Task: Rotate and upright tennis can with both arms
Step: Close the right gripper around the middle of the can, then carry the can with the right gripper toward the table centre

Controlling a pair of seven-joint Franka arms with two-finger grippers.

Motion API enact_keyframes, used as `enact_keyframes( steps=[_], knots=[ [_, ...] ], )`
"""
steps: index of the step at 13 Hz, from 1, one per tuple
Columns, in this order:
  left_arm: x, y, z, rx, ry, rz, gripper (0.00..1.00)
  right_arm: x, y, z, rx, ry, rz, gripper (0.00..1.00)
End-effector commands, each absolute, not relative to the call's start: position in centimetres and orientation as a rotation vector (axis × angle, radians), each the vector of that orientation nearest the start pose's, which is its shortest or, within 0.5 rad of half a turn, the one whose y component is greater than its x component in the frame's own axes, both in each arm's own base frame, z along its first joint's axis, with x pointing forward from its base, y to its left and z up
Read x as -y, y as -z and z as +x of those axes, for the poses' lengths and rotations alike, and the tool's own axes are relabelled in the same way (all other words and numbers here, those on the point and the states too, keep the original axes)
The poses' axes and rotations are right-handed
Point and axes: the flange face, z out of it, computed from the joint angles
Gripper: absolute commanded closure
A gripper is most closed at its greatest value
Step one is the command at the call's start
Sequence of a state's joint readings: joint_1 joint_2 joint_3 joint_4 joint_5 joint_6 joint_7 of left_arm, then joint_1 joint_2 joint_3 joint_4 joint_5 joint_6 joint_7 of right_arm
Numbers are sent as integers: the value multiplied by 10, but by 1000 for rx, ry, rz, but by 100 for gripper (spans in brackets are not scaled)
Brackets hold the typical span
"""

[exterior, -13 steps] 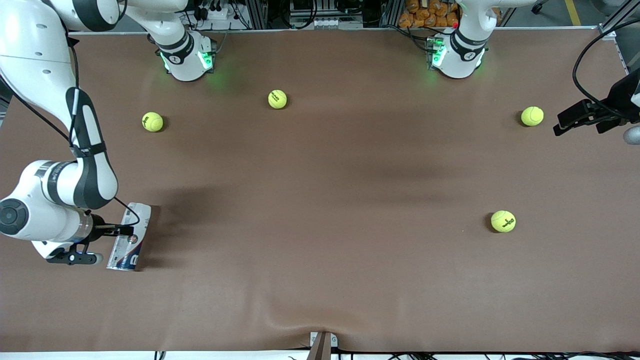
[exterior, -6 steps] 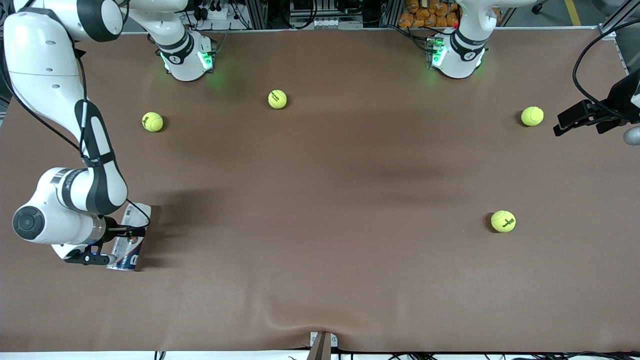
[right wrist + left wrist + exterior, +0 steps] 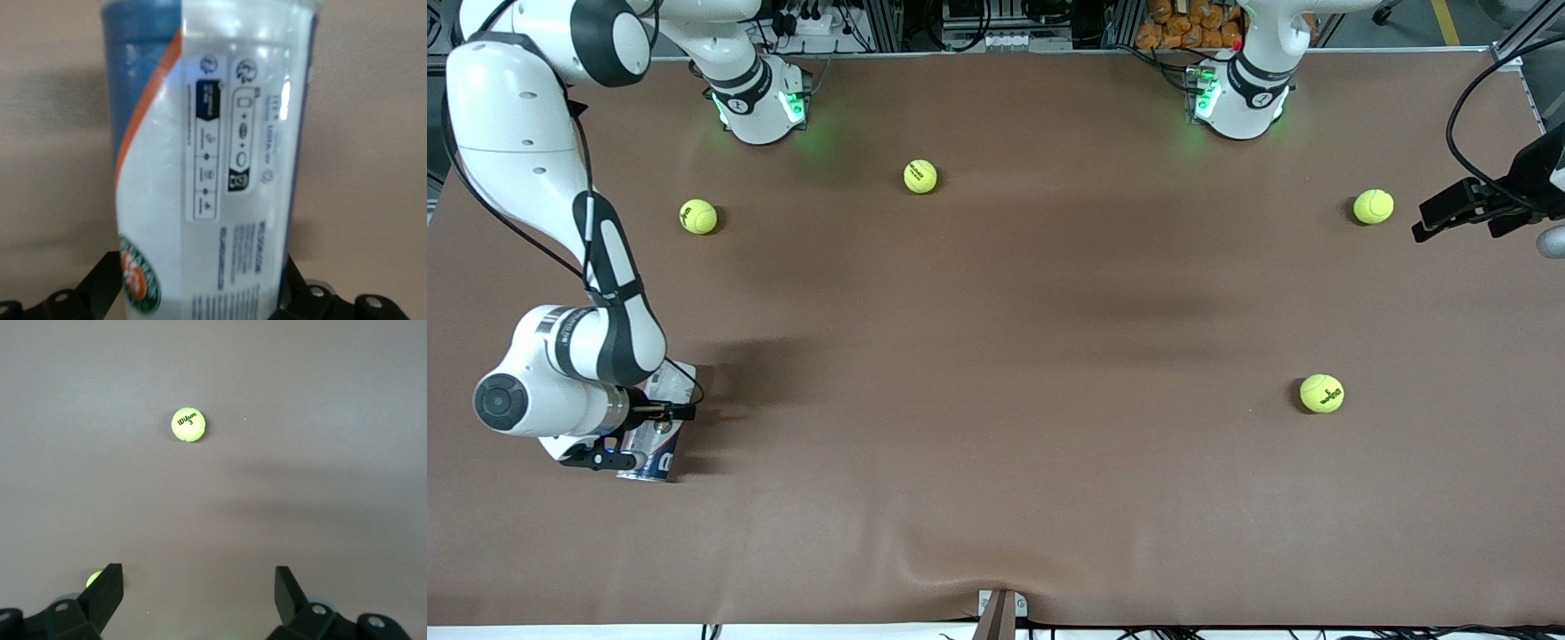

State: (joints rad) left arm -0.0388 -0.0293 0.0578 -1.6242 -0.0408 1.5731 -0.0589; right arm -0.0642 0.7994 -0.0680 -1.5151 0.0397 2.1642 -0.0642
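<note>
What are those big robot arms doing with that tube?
The right arm's hand is down over the tennis can, which lies on its side on the brown table at the right arm's end. Its open fingers sit on either side of the can, not squeezing it yet. The left arm's hand waits open above the table's edge at its own end. Four tennis balls, like this one, lie scattered on the table. The can isn't standing up yet.
</note>
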Motion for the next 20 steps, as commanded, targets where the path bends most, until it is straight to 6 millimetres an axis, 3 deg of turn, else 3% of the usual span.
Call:
enact_keyframes(
  steps=[1,2,4,8,11,14,17,20],
  knots=[
    [-8,-618,544,107,-35,-3161,0,77,-173,693,-119,-223,-3135,0],
    [-8,-618,544,109,-35,-3161,0,74,-174,694,-114,-220,-3136,0],
    [-9,-618,544,109,-35,-3161,0,71,-179,696,-105,-213,-3138,30],
    [-9,-617,545,105,-39,-3161,0,66,-221,719,31,-93,-3183,29],
    [-9,-615,545,102,-44,-3161,0,55,-239,723,207,-57,-3176,29],
    [-8,-615,545,102,-44,-3160,0,-12,-268,724,495,-42,-3141,29],
    [-9,-615,545,107,-44,-3160,0,-126,-291,707,747,-117,-3093,29],
    [-12,-614,546,117,-49,-3160,0,-237,-300,673,996,-173,-3020,29]
  ],
)
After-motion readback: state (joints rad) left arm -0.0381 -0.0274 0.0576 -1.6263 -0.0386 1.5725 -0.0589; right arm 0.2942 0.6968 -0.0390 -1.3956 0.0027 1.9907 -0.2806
